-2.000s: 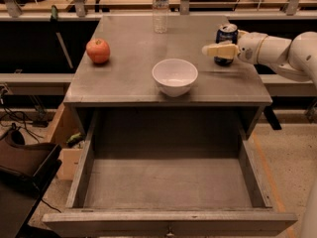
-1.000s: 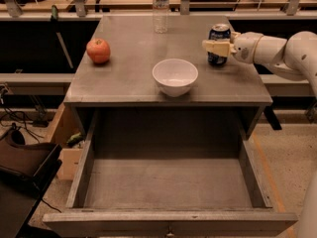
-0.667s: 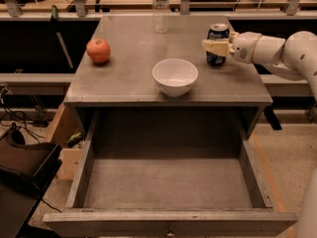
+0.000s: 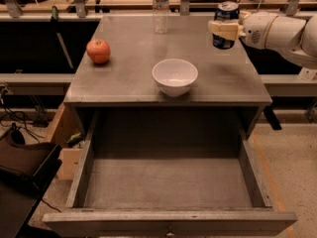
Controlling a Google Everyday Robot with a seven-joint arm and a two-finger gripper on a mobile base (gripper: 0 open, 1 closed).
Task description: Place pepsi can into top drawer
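My gripper [image 4: 224,29] reaches in from the right and is shut on the pepsi can [image 4: 226,13], a dark blue can with a silver top. It holds the can upright, lifted above the tabletop's right rear part. The top drawer [image 4: 168,182] is pulled fully open below the table's front edge, a wide shallow grey box with nothing in it.
A white bowl [image 4: 175,76] stands near the front middle of the table [image 4: 124,53]. A red apple [image 4: 98,50] sits at the left. A clear water bottle [image 4: 160,8] stands at the back middle. My white arm [image 4: 282,31] crosses the right side.
The gripper has lifted the pepsi can off the table and carried it up and slightly right.
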